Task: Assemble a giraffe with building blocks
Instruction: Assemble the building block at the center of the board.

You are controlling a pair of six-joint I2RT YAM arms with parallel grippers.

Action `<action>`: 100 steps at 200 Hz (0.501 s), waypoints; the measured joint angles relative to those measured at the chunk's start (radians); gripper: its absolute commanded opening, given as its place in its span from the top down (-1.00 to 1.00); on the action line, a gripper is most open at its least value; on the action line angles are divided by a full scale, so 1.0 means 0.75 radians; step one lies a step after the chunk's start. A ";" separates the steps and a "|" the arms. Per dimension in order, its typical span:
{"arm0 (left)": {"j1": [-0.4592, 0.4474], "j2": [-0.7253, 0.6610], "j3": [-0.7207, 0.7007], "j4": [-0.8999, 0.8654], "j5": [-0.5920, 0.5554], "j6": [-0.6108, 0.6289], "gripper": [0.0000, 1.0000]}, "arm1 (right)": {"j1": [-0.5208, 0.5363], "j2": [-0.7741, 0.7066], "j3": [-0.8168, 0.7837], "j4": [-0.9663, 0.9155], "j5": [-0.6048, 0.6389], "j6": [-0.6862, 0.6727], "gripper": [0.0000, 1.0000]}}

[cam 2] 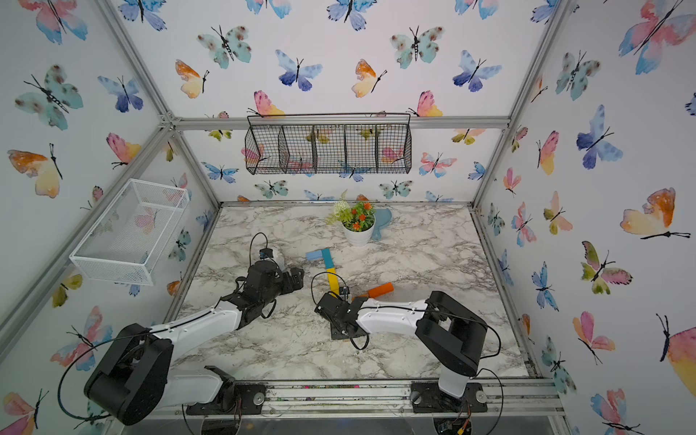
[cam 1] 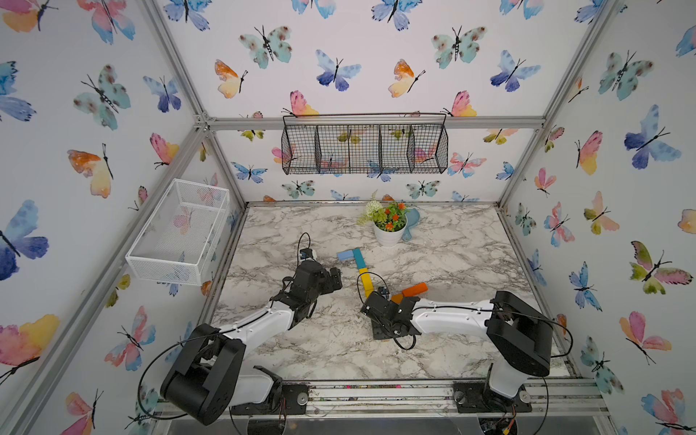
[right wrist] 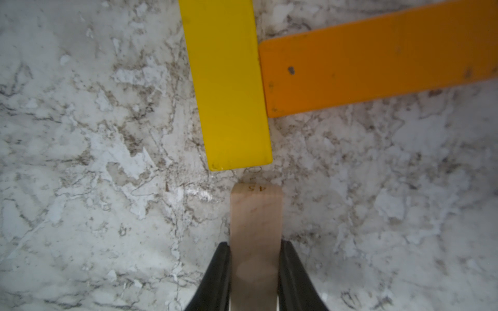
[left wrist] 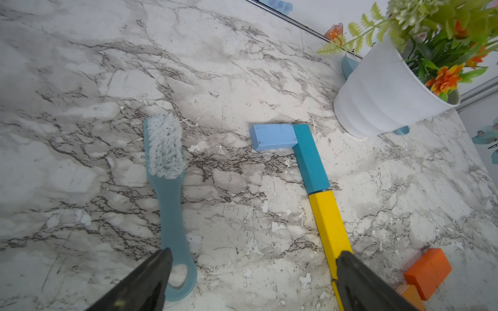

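While the right arm holds a leg beside the figure, the marble-patterned tabletop [cam 1: 452, 263] carries, left to right:

Brush: slim pale-teal plastic brush with white bristles [left wrist: 167, 188], left of centre in the left wrist view; no part of the build.
Left gripper [left wrist: 254, 254]: fingers spread wide, holding nothing, at the lower edge of that view.
Head: light-blue rectangular wooden block [left wrist: 272, 136], mid-frame, butted against the neck's top.
Neck: teal wooden bar [left wrist: 310, 159], then yellow wooden bar [left wrist: 328, 229], end to end, slanting toward lower right. A second yellow bar [right wrist: 229, 88] fills the upper middle of the right wrist view.
Right gripper [right wrist: 255, 245]: clamped on a plain-wood bar [right wrist: 256, 215], bottom centre.
Pot: white plastic pot of artificial flowers [left wrist: 382, 102], upper right.
Body: light-orange wooden bar [right wrist: 377, 62], upper right, touching the second yellow bar's side; darker orange block [left wrist: 428, 272] beyond it.
Key relation: the plain-wood bar's long axis runs straight out from the fingers toward the neck's foot. Its free end lies just short of that foot and slightly right. The right arm is nearer. By judgement, the leg belongs under the light-orange wooden bar.
Not seen: second leg.
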 measured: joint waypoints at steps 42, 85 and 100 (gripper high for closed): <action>0.000 -0.002 0.000 0.000 0.000 -0.001 -0.97 | 0.000 0.007 0.006 0.009 -0.001 -0.004 0.97; 0.000 -0.008 0.000 0.000 -0.001 0.000 -0.97 | 0.000 0.012 0.009 0.015 -0.001 -0.014 0.96; 0.000 -0.008 0.000 0.001 -0.001 -0.001 -0.97 | 0.000 0.014 0.012 0.015 -0.001 -0.014 0.96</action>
